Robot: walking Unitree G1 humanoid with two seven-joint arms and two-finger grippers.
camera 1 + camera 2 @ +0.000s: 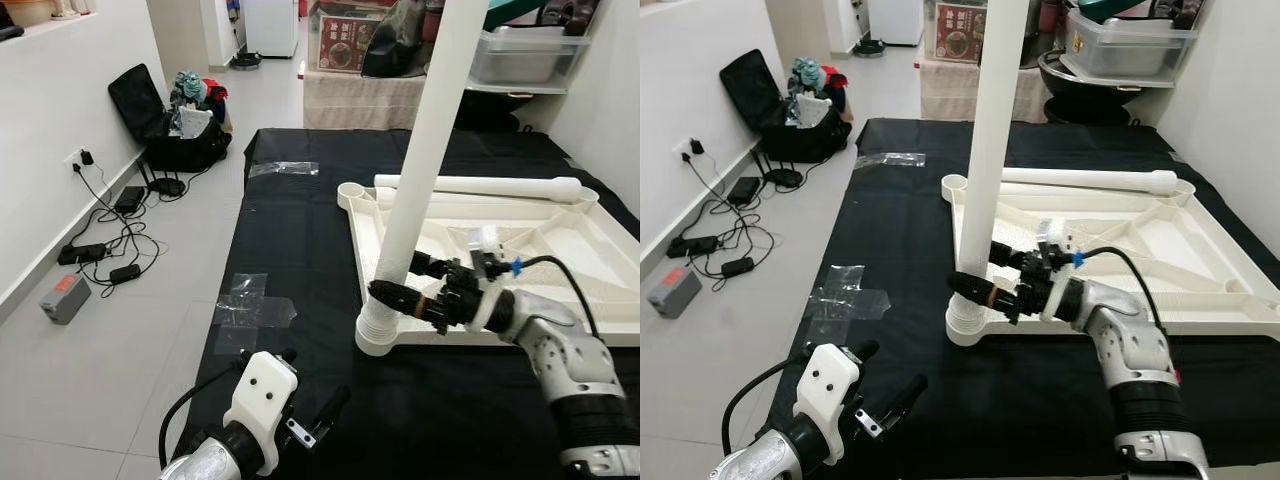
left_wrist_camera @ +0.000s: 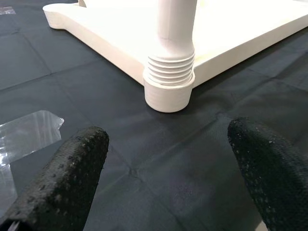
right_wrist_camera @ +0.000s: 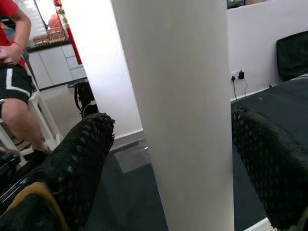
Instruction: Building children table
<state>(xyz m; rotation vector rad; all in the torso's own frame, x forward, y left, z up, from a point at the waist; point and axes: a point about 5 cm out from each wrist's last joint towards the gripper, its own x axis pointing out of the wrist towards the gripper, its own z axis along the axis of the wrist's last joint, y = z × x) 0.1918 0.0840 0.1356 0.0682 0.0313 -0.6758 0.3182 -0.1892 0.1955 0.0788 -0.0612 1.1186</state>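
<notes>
The white tabletop (image 1: 560, 250) lies upside down on a black cloth (image 1: 300, 260) spread over a table, so its corner sockets face up and a leg can be screwed in from above. One white leg (image 1: 425, 150) stands upright in the near corner socket (image 1: 378, 335), its threaded end partly showing above the collar, which suggests it is not yet turned fully home. A second leg (image 1: 480, 185) lies loose along the far edge of the tabletop, likely waiting its turn.

The right claw (image 1: 405, 282) reaches in low beside the upright leg, just above the threads, with one black finger on each side of the post. In the right wrist view the fingers (image 3: 72, 163) flank the leg with gaps showing on both sides, so the claw is wide and straddles the leg rather than clamping it. Gripping low probably keeps the leg steady while it is turned.

The left claw (image 1: 310, 415) hovers over the cloth near the corner, fingers spread wide and holding nothing, pointed at the socket. Clear plastic wrap (image 1: 250, 305) lies on the cloth nearby. A person sits in the background of the right wrist view.
</notes>
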